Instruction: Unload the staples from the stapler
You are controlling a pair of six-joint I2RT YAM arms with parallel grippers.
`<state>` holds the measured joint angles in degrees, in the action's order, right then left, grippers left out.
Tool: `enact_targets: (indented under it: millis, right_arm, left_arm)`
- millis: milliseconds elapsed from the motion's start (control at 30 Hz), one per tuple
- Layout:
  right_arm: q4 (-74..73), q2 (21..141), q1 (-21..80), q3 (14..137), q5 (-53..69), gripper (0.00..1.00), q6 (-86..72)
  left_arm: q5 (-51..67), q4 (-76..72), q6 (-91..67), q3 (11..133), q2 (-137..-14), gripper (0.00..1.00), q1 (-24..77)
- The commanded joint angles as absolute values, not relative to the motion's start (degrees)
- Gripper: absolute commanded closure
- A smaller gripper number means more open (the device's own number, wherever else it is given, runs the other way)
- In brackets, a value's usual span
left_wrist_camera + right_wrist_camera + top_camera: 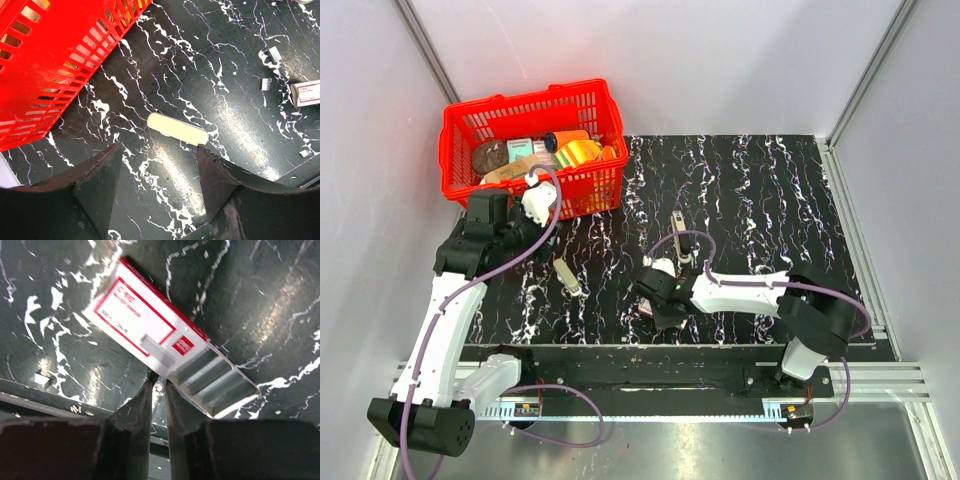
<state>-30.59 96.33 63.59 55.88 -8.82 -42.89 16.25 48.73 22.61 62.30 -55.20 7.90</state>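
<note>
The stapler (177,131), a slim pale bar, lies flat on the black marbled mat (215,30). It sits alone, near the red basket (50,75) but apart from it. From the left wrist it sits just ahead of the left gripper (159,148), whose fingers (100,185) are spread wide and hold nothing. Its long axis runs nearly across that gap, from one fingertip towards the other. So I judge the wrist must turn for the fingers to close across its narrow sides.

From overhead the stapler lies between the two arms, and only the left gripper faces it. The right gripper (159,384) hangs over an open white-and-red staple box (135,315) well off to the stapler's right. Its fingers are almost pressed together, and I cannot tell whether they pinch anything.
</note>
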Motion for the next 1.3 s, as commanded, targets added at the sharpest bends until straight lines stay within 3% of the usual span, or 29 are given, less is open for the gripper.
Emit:
enact_targets:
  millis: [0,300,1000,1100,1167,1200,1267]
  right_arm:
    - [-31.38,91.5,63.28,53.27,-9.05,0.78,-42.62]
    - [-32.43,88.68,63.28,49.92,-11.51,0.77,-42.72]
    - [-34.01,87.11,62.75,56.5,-14.06,0.75,-38.06]
    - [-35.68,84.99,62.4,60.89,-16.42,0.71,-37.27]
    - [-35.77,85.51,60.74,63.79,-17.31,0.54,-36.57]
    - [-35.6,86.65,59.34,65.2,-17.05,0.5,-36.3]
    - [-34.2,90.07,56.53,67.58,-15.65,0.49,-35.69]
  left_arm:
    - [16.79,45.79,21.8,62.23,-54.84,0.34,7.65]
    - [17.23,45.88,21.36,61.79,-54.05,0.34,7.65]
    - [18.37,45.79,19.78,62.75,-55.02,0.34,7.73]
    - [17.32,45.79,18.9,63.28,-55.02,0.34,7.73]
    - [16.36,45.0,18.02,63.63,-54.58,0.34,7.65]
    - [15.91,44.39,17.58,63.55,-54.23,0.34,7.73]
    - [15.12,43.86,16.79,63.81,-53.62,0.31,7.65]
